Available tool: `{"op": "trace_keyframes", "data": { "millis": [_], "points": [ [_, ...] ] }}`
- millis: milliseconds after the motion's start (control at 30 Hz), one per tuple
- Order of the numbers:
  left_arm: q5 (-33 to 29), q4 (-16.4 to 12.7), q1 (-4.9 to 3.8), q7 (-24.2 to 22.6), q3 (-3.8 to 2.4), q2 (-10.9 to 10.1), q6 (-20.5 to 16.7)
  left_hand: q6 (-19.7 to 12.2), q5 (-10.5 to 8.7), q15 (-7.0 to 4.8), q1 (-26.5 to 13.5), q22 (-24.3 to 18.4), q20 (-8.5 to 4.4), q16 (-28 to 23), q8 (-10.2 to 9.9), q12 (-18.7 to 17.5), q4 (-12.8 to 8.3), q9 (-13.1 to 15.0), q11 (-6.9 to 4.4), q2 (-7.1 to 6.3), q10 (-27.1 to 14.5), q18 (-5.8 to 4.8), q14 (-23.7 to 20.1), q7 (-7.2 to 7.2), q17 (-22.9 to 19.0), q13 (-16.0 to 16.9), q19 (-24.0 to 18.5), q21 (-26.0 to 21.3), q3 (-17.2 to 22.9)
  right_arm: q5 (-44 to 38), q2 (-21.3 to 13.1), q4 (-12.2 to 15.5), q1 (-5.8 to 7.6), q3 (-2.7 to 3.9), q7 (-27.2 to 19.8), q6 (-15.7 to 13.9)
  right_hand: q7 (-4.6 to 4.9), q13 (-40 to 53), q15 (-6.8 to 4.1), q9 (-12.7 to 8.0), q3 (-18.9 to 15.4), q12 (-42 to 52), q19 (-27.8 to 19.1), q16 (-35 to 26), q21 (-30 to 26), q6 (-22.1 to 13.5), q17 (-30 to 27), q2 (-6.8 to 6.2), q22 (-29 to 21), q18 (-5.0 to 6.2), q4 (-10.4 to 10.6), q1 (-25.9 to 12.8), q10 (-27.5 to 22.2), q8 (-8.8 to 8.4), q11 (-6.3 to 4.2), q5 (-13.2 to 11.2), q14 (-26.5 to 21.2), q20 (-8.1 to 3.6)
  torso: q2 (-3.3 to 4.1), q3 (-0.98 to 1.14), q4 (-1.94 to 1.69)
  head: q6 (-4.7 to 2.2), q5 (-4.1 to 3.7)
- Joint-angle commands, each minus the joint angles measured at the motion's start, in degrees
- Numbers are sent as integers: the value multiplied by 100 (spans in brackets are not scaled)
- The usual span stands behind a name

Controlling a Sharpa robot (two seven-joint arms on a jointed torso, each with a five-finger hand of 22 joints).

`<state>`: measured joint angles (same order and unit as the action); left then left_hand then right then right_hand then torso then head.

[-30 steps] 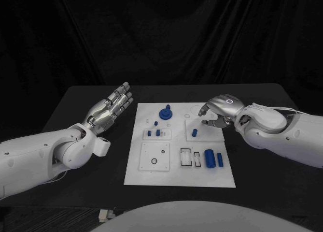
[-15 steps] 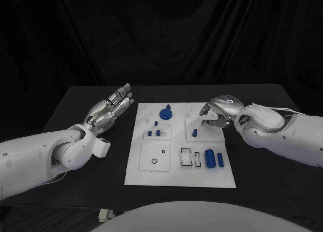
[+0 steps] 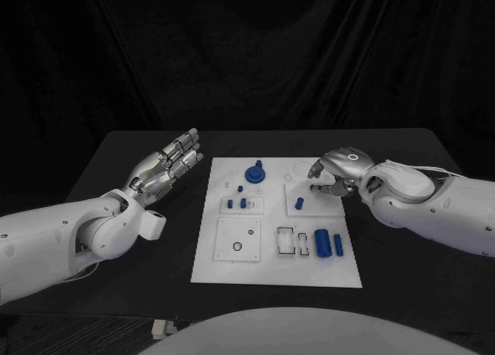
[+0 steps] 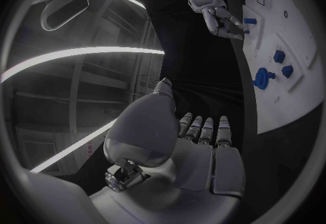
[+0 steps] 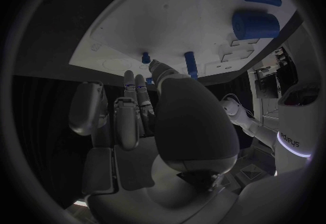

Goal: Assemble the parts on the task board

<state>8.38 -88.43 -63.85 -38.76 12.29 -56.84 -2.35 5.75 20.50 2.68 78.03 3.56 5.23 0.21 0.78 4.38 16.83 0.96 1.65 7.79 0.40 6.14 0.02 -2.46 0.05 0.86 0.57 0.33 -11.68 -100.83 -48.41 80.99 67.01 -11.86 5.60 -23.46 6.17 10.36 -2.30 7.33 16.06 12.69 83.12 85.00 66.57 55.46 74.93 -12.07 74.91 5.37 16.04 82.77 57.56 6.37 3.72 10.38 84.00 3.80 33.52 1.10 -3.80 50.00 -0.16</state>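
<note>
- Centrally placed on the matte black table (image 3: 407,148): task board (image 3: 271,270), a flat white rectangular plate, long axis running near to far.
- Scattered over the board: small blue parts of smooth, plastic-looking finish. Round knobbed part (image 3: 254,174) at the far end, short pegs (image 3: 235,202) left of centre, upright peg (image 3: 298,202) right of centre, thick cylinder (image 3: 322,242) and thin one lying at the near right.
- Right hand (image 3: 333,176): silver, jointed, hovering over the board's far right section, fingers curled downward; whether anything is pinched, cannot tell.
- Key relation: upright peg just near and left of the right hand's fingertips, long axis vertical, apparently not touched.
- Left hand (image 3: 162,166): raised beside the board's far left edge, fingers straight and together, holding nothing, well apart from the peg.
- Judged nearer for the peg: right hand.
</note>
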Motion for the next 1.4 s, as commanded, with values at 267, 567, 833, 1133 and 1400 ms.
{"op": "trace_keyframes", "data": {
  "millis": [267, 567, 833, 1133, 1400],
  "points": [
    [-48, 40, 6, -753, -5, 29, 40, 48, 58, 117, 113, 26, 110, -21, 39, 98, -15, 13, 112, 91, 16, 37, -2, 76, -5, 16, 14, 33, -62, 64, 73, -91, -46, 3, 77, 83, -5, 10, 9, 12, 33, 32, -23, -1, -27, 2, 557, -1, 903, -76, 6, -40, 54, -24, 8, -62, 411, 6, 0, -1, 1, 0, -10],
    [-48, 73, 6, -704, -5, 52, 71, 69, 116, 211, 254, 96, 229, -7, 44, 175, -20, 17, 193, 135, 24, 57, 10, 110, 3, 26, 42, 50, -89, 66, 126, -143, -81, 3, 33, 112, -17, 15, 5, 45, 128, 83, -29, -3, -25, 36, 548, 19, 902, -74, -63, 78, 125, -18, -3, 74, 408, 6, 1, -1, -2, 0, 0],
    [-48, 95, 6, -676, -5, 69, 93, 73, 144, 244, 304, 125, 277, 9, 44, 191, -20, 18, 207, 155, 24, 72, 22, 121, 11, 27, 56, 58, -97, 66, 162, -173, -119, 3, 0, 155, -18, 5, -2, 94, 269, 115, -45, -18, -35, 106, 518, 9, 898, -71, -130, 198, 172, 7, -11, 260, 399, 0, -2, -1, -1, 0, 7],
    [-48, 111, 6, -646, -5, 86, 119, 74, 321, 289, 421, 124, 381, 17, 45, 212, -28, 18, 222, 212, 18, 127, 24, 146, 13, 28, 63, 60, -100, 66, 210, -238, -155, 3, -46, 165, -6, -24, -12, 174, 505, 129, -67, -47, -49, 202, 460, -5, 893, -67, -237, 330, 211, 49, -25, 573, 381, -9, -4, -1, -2, 0, 0],
    [-48, 105, 6, -617, -5, 93, 150, 69, 570, 319, 560, 133, 470, 23, 44, 218, -38, 17, 234, 221, 9, 188, 24, 144, 14, 26, 70, 63, -103, 66, 213, -256, -170, 3, -81, 124, -2, -45, -17, 259, 665, 139, -77, -52, -37, 315, 452, -16, 895, -69, -326, 373, 250, 109, -28, 788, 376, -17, -2, -1, 0, 0, -20]
  ]
}}
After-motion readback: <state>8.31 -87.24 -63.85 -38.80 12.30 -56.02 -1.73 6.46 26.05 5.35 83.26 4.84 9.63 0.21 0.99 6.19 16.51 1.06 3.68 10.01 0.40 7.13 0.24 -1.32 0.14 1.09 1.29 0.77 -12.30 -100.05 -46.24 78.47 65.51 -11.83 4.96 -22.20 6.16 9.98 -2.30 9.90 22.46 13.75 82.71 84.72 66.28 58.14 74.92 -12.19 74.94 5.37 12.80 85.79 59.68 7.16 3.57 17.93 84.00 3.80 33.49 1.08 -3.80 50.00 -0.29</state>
